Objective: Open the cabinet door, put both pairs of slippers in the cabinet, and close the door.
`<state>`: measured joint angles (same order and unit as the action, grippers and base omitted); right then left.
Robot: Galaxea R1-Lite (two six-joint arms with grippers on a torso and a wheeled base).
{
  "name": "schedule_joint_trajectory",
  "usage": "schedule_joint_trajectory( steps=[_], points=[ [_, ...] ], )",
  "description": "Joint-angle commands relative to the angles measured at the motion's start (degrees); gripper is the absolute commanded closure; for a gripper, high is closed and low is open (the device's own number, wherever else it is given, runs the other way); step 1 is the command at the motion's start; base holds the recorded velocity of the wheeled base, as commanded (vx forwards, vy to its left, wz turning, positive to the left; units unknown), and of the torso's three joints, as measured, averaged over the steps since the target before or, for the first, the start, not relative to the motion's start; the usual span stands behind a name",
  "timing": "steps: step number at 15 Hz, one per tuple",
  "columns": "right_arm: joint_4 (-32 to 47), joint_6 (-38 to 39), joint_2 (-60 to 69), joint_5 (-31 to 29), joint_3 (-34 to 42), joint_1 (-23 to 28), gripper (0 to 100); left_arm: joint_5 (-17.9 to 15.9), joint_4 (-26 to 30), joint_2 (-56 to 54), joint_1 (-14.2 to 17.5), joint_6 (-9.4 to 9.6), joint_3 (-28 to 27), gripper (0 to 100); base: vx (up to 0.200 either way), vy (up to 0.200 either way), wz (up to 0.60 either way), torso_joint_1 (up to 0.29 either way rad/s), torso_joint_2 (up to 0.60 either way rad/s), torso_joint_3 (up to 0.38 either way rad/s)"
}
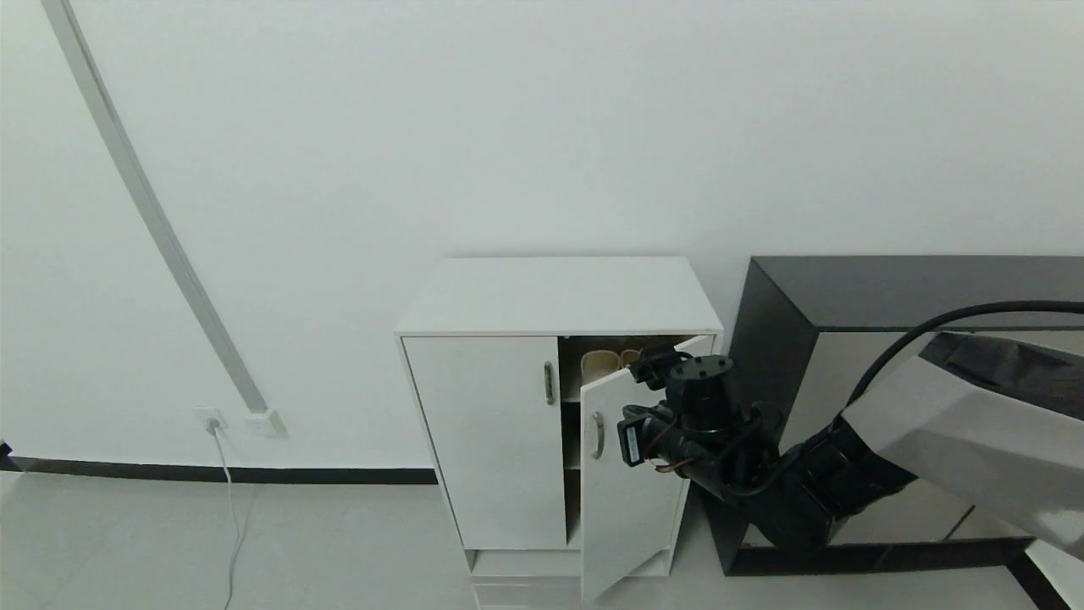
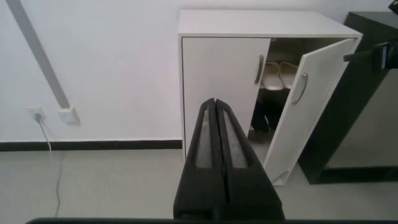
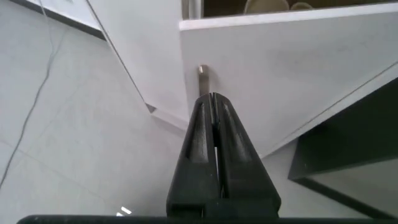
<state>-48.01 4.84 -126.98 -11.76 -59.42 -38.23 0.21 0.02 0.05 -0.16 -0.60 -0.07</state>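
Right pincer (image 3: 213, 98) and left pincer (image 2: 214, 102) pressed together; cabinet (image 1: 559, 296): left door (image 1: 487, 440) shut, right door (image 1: 631, 491) ajar; two pale slippers (image 1: 605, 363) inside.

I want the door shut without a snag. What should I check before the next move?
1. The light slippers sit inside the cabinet, on the top shelf: ok.
2. Second pair inside: cannot tell; only dark shapes lower down.
3. Nothing sticks out past the half-open right door: ok.
4. The right gripper is shut, by the door's outer face near the handle: ok.
5. It touches the door: cannot tell.
6. The left gripper is shut, away from the door's swing: ok.
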Motion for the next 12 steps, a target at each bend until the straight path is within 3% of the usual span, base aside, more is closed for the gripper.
schedule_joint_trajectory(
  steps=[1, 9, 12],
  points=[
    [-0.9, -0.1, -0.2, 0.0, 1.6, 0.0, 100, 0.1, 0.0, 0.0, 0.0, -0.02, 0.0, 100, 0.0, 0.0, 0.0, 0.0, 0.0, 0.0],
    [-12.8, -0.1, -0.6, 5.3, 14.6, 0.0, 100, 0.0, 0.1, 0.0, 0.0, 0.16, 0.0, 100, 0.0, 0.0, 0.0, 0.0, 0.0, 0.0],
    [-12.9, -0.1, -0.7, 5.7, 15.5, 0.0, 100, 0.0, 0.1, 0.0, 0.1, 0.16, 0.0, 100, 0.2, 0.0, 0.0, -0.007, 0.0, 0.004]
  ],
)
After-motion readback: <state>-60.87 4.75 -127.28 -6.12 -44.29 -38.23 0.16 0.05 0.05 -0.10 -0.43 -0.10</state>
